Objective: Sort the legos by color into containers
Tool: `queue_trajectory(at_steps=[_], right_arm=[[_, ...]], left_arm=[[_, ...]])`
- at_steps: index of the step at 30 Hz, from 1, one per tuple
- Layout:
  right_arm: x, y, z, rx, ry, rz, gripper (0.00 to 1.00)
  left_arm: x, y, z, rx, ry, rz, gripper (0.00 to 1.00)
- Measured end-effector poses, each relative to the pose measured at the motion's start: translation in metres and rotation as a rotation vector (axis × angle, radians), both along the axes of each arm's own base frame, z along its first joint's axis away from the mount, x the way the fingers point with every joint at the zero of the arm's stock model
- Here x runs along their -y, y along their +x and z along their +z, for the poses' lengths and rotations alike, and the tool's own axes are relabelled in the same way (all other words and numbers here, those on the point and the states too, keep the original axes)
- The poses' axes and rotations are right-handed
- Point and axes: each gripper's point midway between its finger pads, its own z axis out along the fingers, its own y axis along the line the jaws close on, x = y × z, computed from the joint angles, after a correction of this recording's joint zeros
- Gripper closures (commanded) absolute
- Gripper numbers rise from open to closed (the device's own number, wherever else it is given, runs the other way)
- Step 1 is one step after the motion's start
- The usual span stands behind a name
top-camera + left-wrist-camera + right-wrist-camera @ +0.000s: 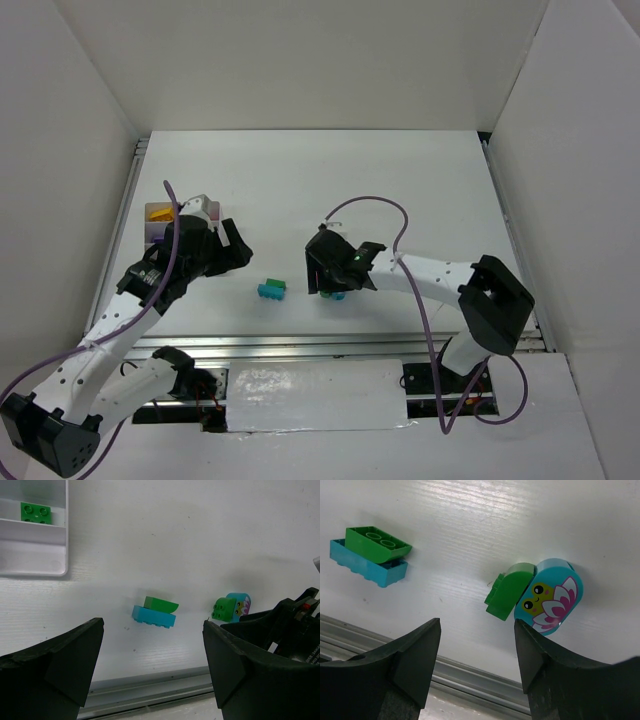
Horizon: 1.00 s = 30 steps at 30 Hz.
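A teal studded lego with a green sloped lego on top lies on the white table. To its right a green lego leans against a teal oval lego with a smiling face and pink petals. My right gripper hovers just over that pair, open, with nothing between its fingers. My left gripper is wide open and empty, near the white tray. One compartment holds a green lego. An orange lego shows in the tray past the left arm.
A metal rail runs along the table's near edge, close below both grippers. White walls enclose the table on the left, back and right. The left arm hides most of the tray in the top view.
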Motion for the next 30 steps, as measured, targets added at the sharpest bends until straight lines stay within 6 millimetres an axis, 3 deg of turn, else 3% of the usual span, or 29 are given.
queue_trajectory(at_steps=[4, 10, 15, 21, 26, 29, 30], right_arm=[[0.000, 0.003, -0.003, -0.005, -0.012, -0.020, 0.32], [0.013, 0.008, 0.001, 0.029, -0.041, -0.086, 0.18], [0.029, 0.019, 0.011, 0.058, -0.036, -0.141, 0.12], [0.043, 0.032, -0.008, 0.031, -0.090, -0.195, 0.10], [0.046, 0.028, -0.043, -0.035, -0.168, -0.200, 0.17], [0.046, 0.025, -0.052, -0.058, -0.180, -0.192, 0.31], [0.046, 0.025, -0.052, -0.060, -0.179, -0.191, 0.41]], left_arm=[[-0.001, 0.000, 0.000, 0.001, 0.002, 0.003, 0.07], [0.000, 0.000, 0.000, 0.000, 0.002, 0.002, 0.07], [0.000, 0.001, -0.002, -0.007, 0.005, 0.001, 0.07], [0.001, 0.000, -0.003, -0.008, 0.001, -0.005, 0.07], [0.002, 0.000, -0.004, -0.012, -0.003, -0.010, 0.07], [0.004, -0.001, -0.005, -0.015, -0.009, -0.019, 0.07], [0.005, -0.002, -0.006, -0.017, -0.010, -0.022, 0.07]])
